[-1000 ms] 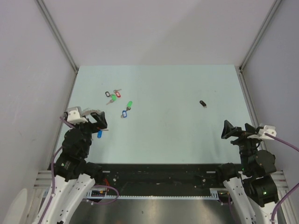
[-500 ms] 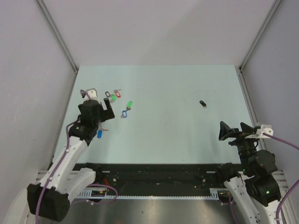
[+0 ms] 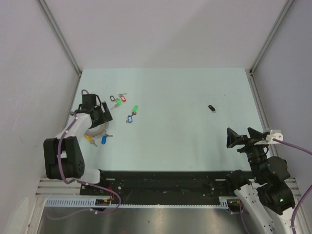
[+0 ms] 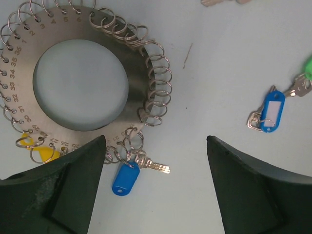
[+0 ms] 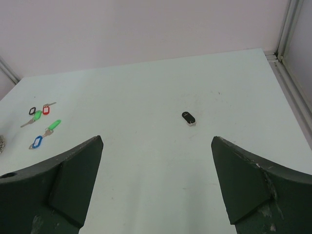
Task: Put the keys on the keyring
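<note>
The keyring (image 4: 134, 73) is a flat silvery disc with a big hole, numbered along its edge and fringed with small wire loops; it lies at the table's left (image 3: 95, 131). A blue-tagged key (image 4: 126, 176) and a yellow tag (image 4: 43, 154) hang on its near loops. My left gripper (image 4: 156, 141) hovers open over the ring's near edge, holding nothing. Loose keys lie beyond it: blue tag (image 4: 271, 111), green tags (image 3: 135, 108), red tag (image 3: 122, 99), black tag (image 3: 112, 98). A lone black-tagged key (image 5: 189, 117) lies far right. My right gripper (image 5: 157, 139) is open and empty.
Grey walls enclose the pale green table (image 3: 185, 141) on three sides. The black rail with the arm bases (image 3: 165, 180) runs along the near edge. In the right wrist view the loose key cluster (image 5: 44, 122) sits far to the left.
The left arm has reached out from its base to hang over the keyring, and its jaws have narrowed a little. The right arm has barely shifted.
</note>
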You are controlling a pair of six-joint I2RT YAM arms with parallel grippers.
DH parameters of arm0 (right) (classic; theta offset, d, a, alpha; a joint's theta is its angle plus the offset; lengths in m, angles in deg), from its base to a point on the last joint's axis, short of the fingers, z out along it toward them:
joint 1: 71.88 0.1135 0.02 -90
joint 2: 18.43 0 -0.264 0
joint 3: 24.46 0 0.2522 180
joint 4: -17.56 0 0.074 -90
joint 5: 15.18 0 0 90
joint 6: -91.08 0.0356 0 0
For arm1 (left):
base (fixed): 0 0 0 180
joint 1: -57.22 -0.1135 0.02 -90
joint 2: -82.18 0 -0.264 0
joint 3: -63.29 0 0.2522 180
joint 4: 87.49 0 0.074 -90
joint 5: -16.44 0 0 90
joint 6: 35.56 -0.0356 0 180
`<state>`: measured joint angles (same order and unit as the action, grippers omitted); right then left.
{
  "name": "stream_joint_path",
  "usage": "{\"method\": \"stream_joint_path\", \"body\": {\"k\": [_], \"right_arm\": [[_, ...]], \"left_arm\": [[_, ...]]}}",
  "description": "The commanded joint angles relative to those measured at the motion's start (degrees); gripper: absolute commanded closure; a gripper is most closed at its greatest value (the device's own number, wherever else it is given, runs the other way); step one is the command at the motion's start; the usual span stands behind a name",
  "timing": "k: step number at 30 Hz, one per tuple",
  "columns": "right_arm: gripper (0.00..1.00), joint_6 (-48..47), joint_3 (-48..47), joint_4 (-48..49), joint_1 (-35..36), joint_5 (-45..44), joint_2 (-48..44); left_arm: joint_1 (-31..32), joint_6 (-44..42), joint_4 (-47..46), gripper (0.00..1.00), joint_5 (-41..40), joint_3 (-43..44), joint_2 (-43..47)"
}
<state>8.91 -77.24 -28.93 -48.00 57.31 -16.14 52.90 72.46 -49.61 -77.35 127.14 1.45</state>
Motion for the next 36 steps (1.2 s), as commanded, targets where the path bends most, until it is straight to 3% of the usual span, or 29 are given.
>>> {"method": "stream_joint_path", "body": {"k": [1, 5, 12, 21, 30, 36], "right_arm": [[0.0, -0.98, -0.88, 0.56, 1.08, 0.2, -0.61], [0.0, -0.89, -0.88, 0.56, 1.61, 0.29, -0.61], [0.0, -1.07, -0.88, 0.56, 2.4, 0.38, -0.62], [0.0, -0.98, -0.96, 0.39, 3.45, 0.47, -0.62], [0.0, -0.98, -1.05, 0.04, 4.16, -0.23, -0.7], [0.0, -0.98, -1.05, -0.14, 4.42, -1.11, -0.7]], "left_arm": [[-2.36, -3.51, 1.37, 0.16, 3.18, 5.45, -5.39], [-2.8, -5.45, 3.82, 0.31, 3.26, 8.45, -10.58], [-4.12, -7.82, 3.92, 0.32, 2.04, 9.5, -15.77], [-3.42, -10.02, 6.81, 0.36, 8.36, 9.77, -21.05], [9.75, -8.27, 11.3, 0.44, 9.94, 6.52, -21.31], [18.28, -5.02, 11.39, 0.57, 13.72, 3.88, -19.82]]}}
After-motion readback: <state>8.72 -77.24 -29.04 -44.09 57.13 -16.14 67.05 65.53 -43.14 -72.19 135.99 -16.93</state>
